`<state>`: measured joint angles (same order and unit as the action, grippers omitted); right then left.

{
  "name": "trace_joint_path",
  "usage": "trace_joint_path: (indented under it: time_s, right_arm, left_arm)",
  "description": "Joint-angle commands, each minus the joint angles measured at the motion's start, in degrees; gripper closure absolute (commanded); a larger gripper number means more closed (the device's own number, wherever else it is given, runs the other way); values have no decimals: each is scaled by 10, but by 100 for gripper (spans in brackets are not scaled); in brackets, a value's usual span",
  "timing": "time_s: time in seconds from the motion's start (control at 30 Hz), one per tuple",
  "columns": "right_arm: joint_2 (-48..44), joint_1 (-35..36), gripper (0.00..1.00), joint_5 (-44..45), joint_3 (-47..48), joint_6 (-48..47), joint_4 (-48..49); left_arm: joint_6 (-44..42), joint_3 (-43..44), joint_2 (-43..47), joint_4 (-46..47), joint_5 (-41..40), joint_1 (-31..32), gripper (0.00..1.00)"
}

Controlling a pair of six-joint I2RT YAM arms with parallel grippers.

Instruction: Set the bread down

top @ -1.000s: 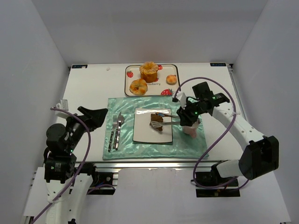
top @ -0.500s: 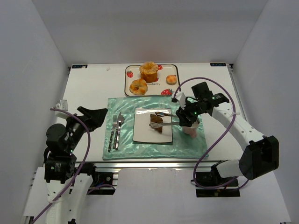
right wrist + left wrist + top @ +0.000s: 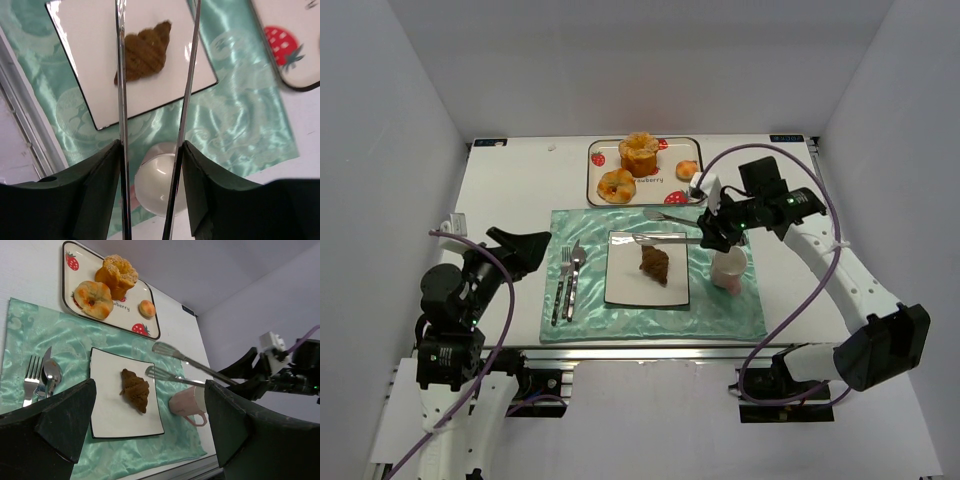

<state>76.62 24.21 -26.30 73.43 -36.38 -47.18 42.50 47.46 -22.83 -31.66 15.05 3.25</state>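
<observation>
- Your right gripper point(image 3: 150, 147) pinched the tongs point(image 3: 667, 239) by the handles. The blades were sprung apart and gripping nothing, which I'd guess meant the drop was done.
- The bread point(image 3: 655, 264) lay flat in the middle of the white plate point(image 3: 620, 288).
- The right wrist view lined the bread up between the blades. The left wrist view showed the tips hanging above and behind it.

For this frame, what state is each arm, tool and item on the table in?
bread, lying on the white plate, clear of the tongs
tongs, open, empty, by the plate's far edge
right gripper, shut on the tongs
left gripper, open, empty
pink cup, upright on the mat
fork and spoon, lying flat on the mat
strawberry tray, holding three pastries
</observation>
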Motion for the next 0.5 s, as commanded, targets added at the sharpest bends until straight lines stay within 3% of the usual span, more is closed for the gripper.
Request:
trace_joint_path:
  time_s: [0.0, 0.33, 0.47]
  right_arm:
    - [-22, -10, 45, -24, 51, 17, 5]
    - [6, -86, 46, -49, 85, 48, 23]
    - [30, -179, 47, -72, 103, 76, 30]
  left_arm:
    - [0, -10, -5, 8, 3, 3, 2]
    - [-5, -6, -11, 10, 5, 3, 2]
    - [-5, -6, -6, 10, 2, 2, 2]
